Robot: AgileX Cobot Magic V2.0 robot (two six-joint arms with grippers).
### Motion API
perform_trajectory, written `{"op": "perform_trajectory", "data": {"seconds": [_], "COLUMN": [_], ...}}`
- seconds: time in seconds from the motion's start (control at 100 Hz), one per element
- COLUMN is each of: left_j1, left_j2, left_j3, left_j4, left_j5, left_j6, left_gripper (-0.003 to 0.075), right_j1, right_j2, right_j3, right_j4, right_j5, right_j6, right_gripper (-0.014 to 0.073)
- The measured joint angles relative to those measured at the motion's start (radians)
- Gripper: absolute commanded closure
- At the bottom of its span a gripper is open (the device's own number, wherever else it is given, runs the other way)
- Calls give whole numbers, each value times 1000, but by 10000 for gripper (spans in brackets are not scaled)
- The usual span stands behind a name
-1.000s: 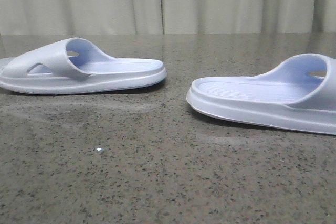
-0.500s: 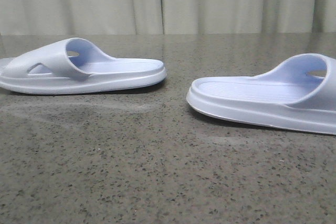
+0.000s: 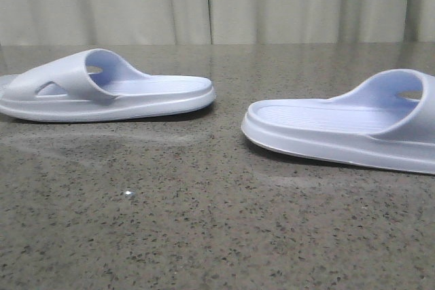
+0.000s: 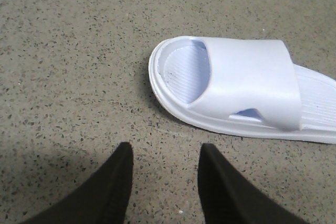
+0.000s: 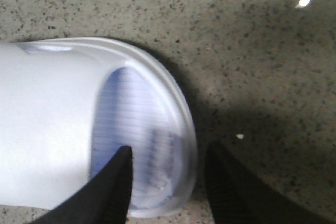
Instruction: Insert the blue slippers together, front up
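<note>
Two blue slippers lie soles down on the speckled table, set apart with their heels facing each other. The left one is farther back, and the right one runs off the front view's right edge. Neither gripper shows in the front view. My left gripper is open over bare table, a short way from the toe end of the left slipper. My right gripper is open astride the toe rim of the right slipper. One finger is over the footbed and the other outside the rim. Contact cannot be told.
The grey speckled stone table stretches between and in front of the slippers. A pale curtain hangs behind the table's far edge.
</note>
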Motion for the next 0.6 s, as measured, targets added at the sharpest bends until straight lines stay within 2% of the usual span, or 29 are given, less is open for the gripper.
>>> {"op": "perform_trajectory", "data": {"seconds": [0.6], "left_j1": [0], "left_j2": [2], "left_j3": [0], "left_j4": [-34], "left_j5": [0], "left_j6": [37], "left_gripper": [462], "right_j1": [-35], "right_j2": [85], "right_j3": [0], "right_j4": [99], "right_j5": [43], "right_j6": [-103], "right_gripper": [327]}}
